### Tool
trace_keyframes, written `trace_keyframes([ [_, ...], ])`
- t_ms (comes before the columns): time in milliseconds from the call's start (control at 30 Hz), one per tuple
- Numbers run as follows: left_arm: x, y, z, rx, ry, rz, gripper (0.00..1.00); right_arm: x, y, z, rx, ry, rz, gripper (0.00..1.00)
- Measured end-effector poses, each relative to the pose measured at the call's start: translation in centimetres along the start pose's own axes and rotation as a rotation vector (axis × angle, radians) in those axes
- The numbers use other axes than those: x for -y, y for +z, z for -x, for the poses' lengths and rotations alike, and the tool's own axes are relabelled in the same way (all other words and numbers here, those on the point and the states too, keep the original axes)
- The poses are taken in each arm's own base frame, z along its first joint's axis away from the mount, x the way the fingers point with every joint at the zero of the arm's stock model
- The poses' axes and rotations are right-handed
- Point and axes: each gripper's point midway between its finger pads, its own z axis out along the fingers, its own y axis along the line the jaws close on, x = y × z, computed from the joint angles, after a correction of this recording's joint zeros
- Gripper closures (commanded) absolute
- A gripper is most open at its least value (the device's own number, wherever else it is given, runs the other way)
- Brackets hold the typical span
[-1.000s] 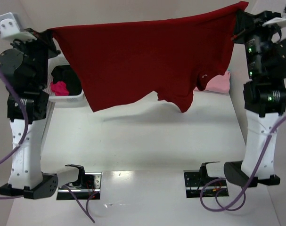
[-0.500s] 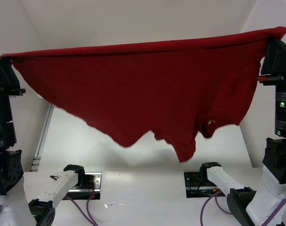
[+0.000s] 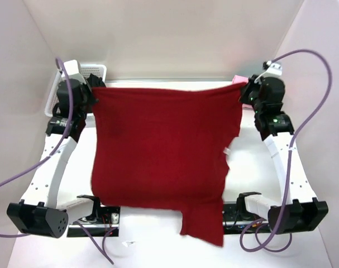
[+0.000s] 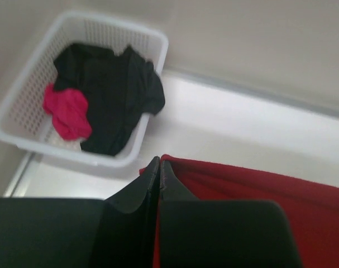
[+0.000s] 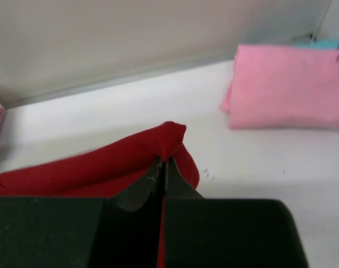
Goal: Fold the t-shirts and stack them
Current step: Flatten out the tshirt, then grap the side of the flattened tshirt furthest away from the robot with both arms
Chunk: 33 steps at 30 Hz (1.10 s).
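Near edge: the dark red t-shirt (image 3: 163,156) is spread open over the desk (image 3: 244,167). Its near hem reaches between the two arm bases, and one flap trails lower on the right. I cannot tell from above whether the cloth lies flat or hangs just clear of the surface.

Far edge of the cloth: the left gripper (image 3: 90,92) is closed tight on the shirt's far left corner. The right gripper (image 3: 245,92) is closed tight on the far right corner. The edge between them is drawn straight.

Beyond that: a white basket (image 4: 147,39) stands at the far left. A folded pink t-shirt (image 5: 289,86) lies at the far right.

Progress, in my judgement: early. One shirt is folded. The red one is only spread out, with no fold made. Stacking it remains to be done.

View differences:
- The left wrist camera alone shows the basket's contents, a black t-shirt (image 4: 113,95) and a magenta t-shirt (image 4: 66,111), both unfolded.
- The right wrist camera alone shows the pink shirt in full, with a light blue cloth (image 5: 325,43) behind it.
- Only the overhead view shows the red shirt's whole outline.
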Motion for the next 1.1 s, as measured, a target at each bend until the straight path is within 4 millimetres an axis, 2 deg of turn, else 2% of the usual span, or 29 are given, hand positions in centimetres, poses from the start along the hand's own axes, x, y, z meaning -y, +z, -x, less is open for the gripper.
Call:
trace_keyframes([
  [33, -0.1, 0.5, -1.8, -0.036, 0.008, 0.003, 1.0, 0.3, 0.2, -1.0, -0.02, 0.001, -0.009, 1.0],
  [67, -0.2, 0.7, -2.5, -0.046, 0.009, 0.002, 1.0, 0.7, 0.8, -2.5, -0.042, 0.005, -0.018, 1.0],
  [200, -0.3, 1.8, -4.9, -0.067, -0.003, 0.005, 1.0, 1.6, 2.2, -5.8, -0.08, 0.025, -0.036, 1.0],
  [233, -0.4, 2.4, -6.1, -0.09, 0.001, 0.013, 1.0, 1.8, 2.8, -6.7, -0.089, 0.027, -0.039, 1.0],
  [367, -0.2, 4.7, -8.0, -0.122, 0.012, 0.031, 1.0, 2.0, 4.6, -8.1, -0.1, 0.026, -0.038, 1.0],
  [400, -0.1, 6.6, -9.5, -0.148, 0.021, 0.042, 1.0, 2.0, 5.7, -8.5, -0.101, 0.025, -0.036, 1.0],
  [567, 0.1, 10.0, -13.2, -0.231, 0.048, 0.064, 1.0, 2.3, 9.2, -11.0, -0.146, 0.02, -0.04, 1.0],
  [633, 0.7, 11.9, -13.3, -0.23, 0.047, 0.064, 1.0, 2.3, 10.9, -11.7, -0.167, 0.017, -0.038, 1.0],
  [733, 1.3, 13.9, -13.0, -0.214, 0.041, 0.061, 1.0, 2.1, 12.2, -11.5, -0.161, 0.012, -0.031, 1.0],
  [867, 2.0, 16.9, -11.7, -0.183, 0.027, 0.054, 1.0, 1.5, 14.4, -10.0, -0.128, -0.004, -0.013, 1.0],
  [1100, 2.6, 21.6, -9.7, -0.157, -0.008, 0.011, 1.0, 1.1, 17.0, -9.3, -0.105, -0.025, 0.001, 1.0],
])
